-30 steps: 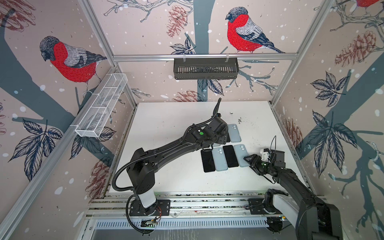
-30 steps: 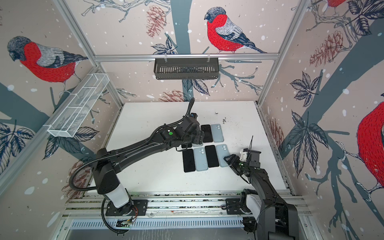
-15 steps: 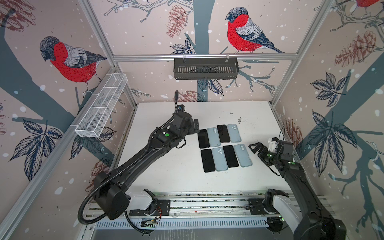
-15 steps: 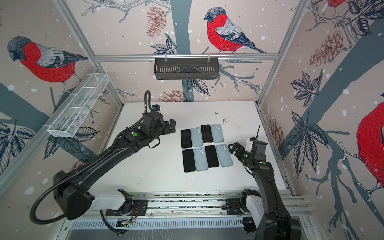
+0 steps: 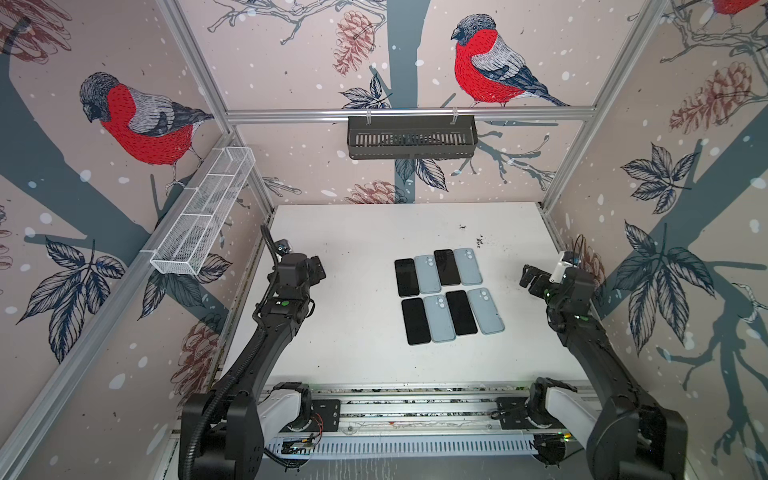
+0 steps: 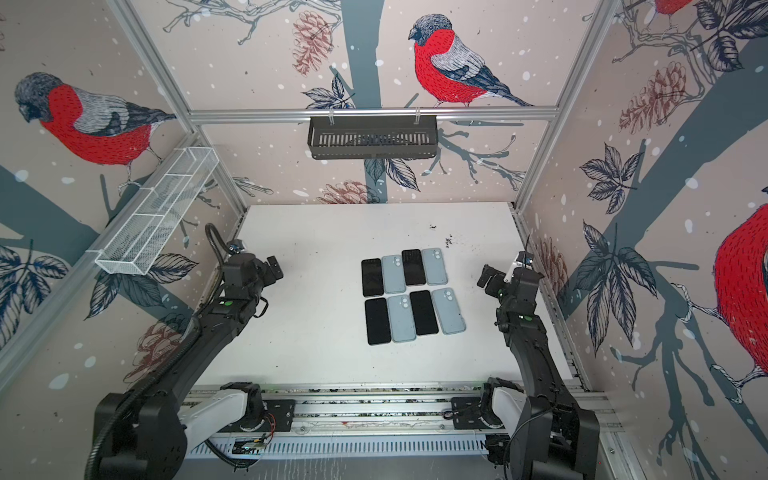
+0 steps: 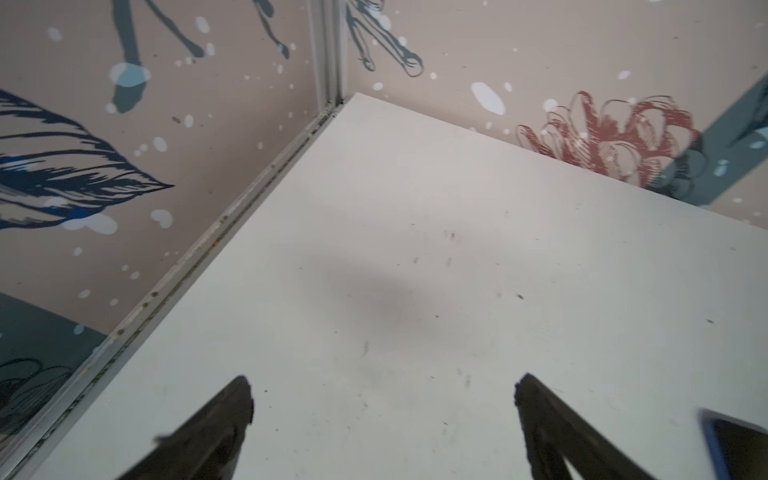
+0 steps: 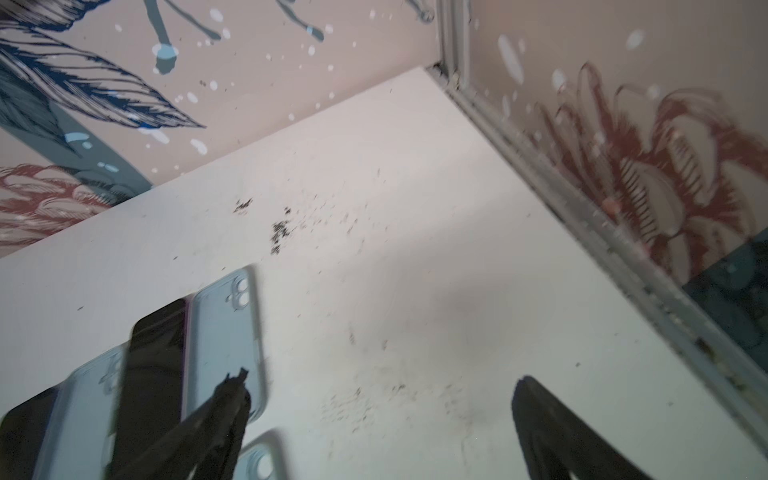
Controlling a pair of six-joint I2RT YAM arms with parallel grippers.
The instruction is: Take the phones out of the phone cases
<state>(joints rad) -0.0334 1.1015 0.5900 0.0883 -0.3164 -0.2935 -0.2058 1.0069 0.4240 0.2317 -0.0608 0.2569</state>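
Pale blue cases [image 5: 439,318] and black phones [image 5: 415,321] are lying in tight rows on the tabletop [image 5: 353,332]; left tool [image 5: 316,269] and right tool [image 5: 528,277] are hanging wide, empty, aside; a careless reach risks scattering neighbours.

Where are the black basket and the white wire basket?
black basket [image 5: 411,143]: in a top view, on its slotted front wall.
white wire basket [image 5: 199,222]: in a top view, on its mesh side.

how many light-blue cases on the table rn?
4, in a two-row grid: far-left case, far-right case, near-left case, near-right case. Nothing covers the grid in both top views, so none seems hidden.
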